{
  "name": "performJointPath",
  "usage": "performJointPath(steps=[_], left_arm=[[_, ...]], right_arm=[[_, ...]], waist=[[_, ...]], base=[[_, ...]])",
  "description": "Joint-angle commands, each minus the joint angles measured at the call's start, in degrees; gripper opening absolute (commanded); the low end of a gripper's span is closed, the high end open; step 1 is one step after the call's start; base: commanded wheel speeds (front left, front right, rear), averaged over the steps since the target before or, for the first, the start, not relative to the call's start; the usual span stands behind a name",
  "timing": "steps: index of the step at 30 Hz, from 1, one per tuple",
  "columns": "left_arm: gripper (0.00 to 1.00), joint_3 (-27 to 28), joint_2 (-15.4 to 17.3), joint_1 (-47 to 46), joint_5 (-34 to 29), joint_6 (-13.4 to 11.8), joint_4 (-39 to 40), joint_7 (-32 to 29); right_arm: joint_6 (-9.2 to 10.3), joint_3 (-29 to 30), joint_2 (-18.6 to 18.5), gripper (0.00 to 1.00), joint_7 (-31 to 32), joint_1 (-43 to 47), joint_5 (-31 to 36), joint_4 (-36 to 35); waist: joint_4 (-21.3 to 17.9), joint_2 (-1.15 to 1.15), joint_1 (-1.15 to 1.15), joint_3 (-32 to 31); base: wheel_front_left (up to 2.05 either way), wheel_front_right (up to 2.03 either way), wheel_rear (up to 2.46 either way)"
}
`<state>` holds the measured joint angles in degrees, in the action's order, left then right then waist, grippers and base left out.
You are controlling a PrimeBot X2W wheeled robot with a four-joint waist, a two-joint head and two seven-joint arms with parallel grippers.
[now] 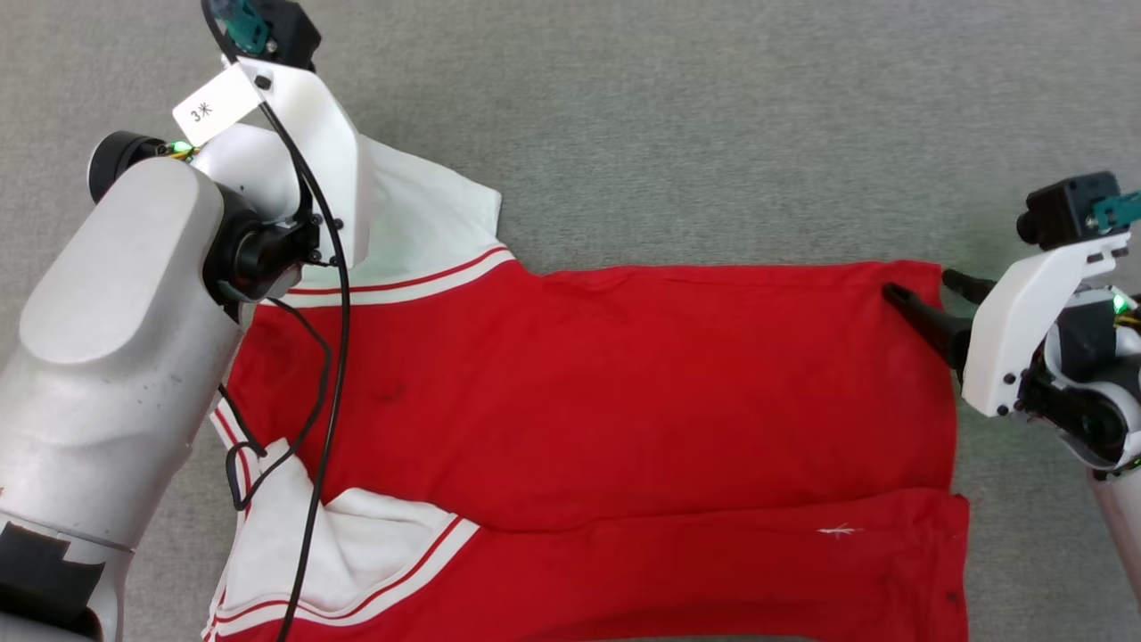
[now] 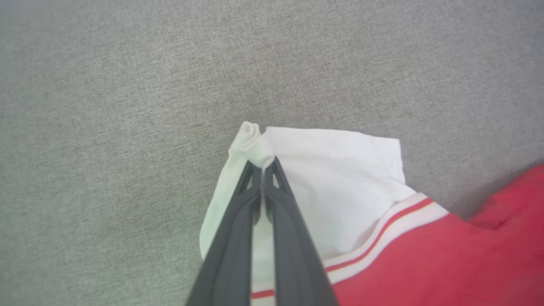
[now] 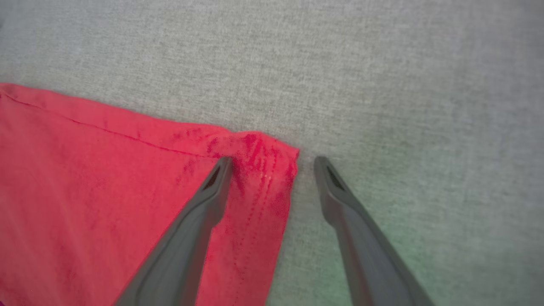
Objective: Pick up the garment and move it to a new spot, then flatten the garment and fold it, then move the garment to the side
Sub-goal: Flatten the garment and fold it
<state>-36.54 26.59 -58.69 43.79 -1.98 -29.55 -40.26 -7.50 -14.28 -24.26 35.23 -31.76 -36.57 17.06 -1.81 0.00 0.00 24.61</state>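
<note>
The left gripper [image 2: 263,166] pinches the garment [image 1: 624,392] by its white sleeve [image 2: 335,170] — ten o'clock. The right gripper [image 3: 273,163] gapes empty astride the two o'clock hem corner [image 3: 278,159].

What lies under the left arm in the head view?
The garment runs beneath the left arm; white sleeves and striped trim show beside it. The part between the sleeves is mostly in view. Left wrist view: left claw shut on a sleeve's edge.
</note>
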Motion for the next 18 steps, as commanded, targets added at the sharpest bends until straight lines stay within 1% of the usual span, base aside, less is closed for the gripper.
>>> performJointPath(steps=[1, 2, 3, 4, 5, 6, 7, 11, 15, 18], left_arm=[[0.00, -0.1, -0.2, -0.3, -0.1, 0.3, 0.4, 0.7], [0.00, 0.0, -0.2, -0.2, -0.1, 0.3, 0.6, 0.8], [0.00, 0.1, -0.1, 0.0, 0.0, 0.3, 0.7, 1.1], [0.00, 0.1, -0.1, 0.0, 0.0, 0.3, 0.7, 1.1], [0.00, 0.1, -0.1, 0.2, 0.1, 0.3, 0.8, 1.3], [0.00, 0.2, 0.0, 0.4, 0.2, 0.3, 0.8, 1.6], [0.00, 0.3, 0.1, 0.6, 0.2, 0.4, 0.8, 1.8], [0.00, 0.7, 0.6, 1.2, 0.5, 0.3, 0.8, 2.9], [0.00, 1.2, 1.4, 2.6, 0.7, 0.3, 1.2, 4.7], [0.00, 1.5, 2.4, 4.3, 0.6, 0.2, 2.1, 6.4]], right_arm=[[0.02, -2.2, 0.2, 1.00, 2.1, 0.1, -0.7, 1.6], [0.01, -3.0, 0.2, 1.00, 2.9, 0.2, -1.2, 2.1], [0.01, -3.8, 0.4, 0.83, 4.2, 0.5, -1.5, 2.8], [0.01, -3.8, 0.4, 0.83, 4.2, 0.5, -1.5, 2.8], [-0.07, -4.6, 0.3, 0.42, 5.4, 0.8, -1.6, 3.4], [-0.07, -5.1, 0.4, 0.11, 5.8, 0.8, -1.9, 3.5], [-0.07, -5.3, 0.6, 0.00, 6.3, 1.0, -2.2, 3.7], [-0.04, -4.1, -0.5, 0.00, 5.9, -0.3, -2.0, 3.1], [0.05, -1.4, -1.5, 0.00, 3.6, -1.4, -0.9, 1.2], [0.05, 0.8, -1.0, 0.00, 1.6, -0.9, -0.4, -0.5]], waist=[[1.1, 0.00, 0.00, 0.9], [1.4, 0.00, 0.00, 1.1], [1.5, 0.00, 0.00, 1.2], [1.5, 0.00, 0.00, 1.2], [1.7, 0.00, 0.00, 1.3], [1.8, 0.00, 0.00, 1.3], [1.9, 0.00, 0.00, 1.3], [2.0, 0.00, 0.00, 0.7], [1.8, 0.00, 0.00, -1.0], [1.7, 0.00, 0.00, -2.9]], base=[[0.00, 0.00, 0.00], [0.00, 0.00, 0.00], [0.00, 0.00, 0.00], [0.00, 0.00, 0.00], [0.00, 0.00, 0.00], [0.00, 0.00, 0.00], [0.00, 0.00, 0.00], [0.00, 0.00, 0.00], [0.00, 0.00, 0.00], [0.00, 0.00, 0.00]])
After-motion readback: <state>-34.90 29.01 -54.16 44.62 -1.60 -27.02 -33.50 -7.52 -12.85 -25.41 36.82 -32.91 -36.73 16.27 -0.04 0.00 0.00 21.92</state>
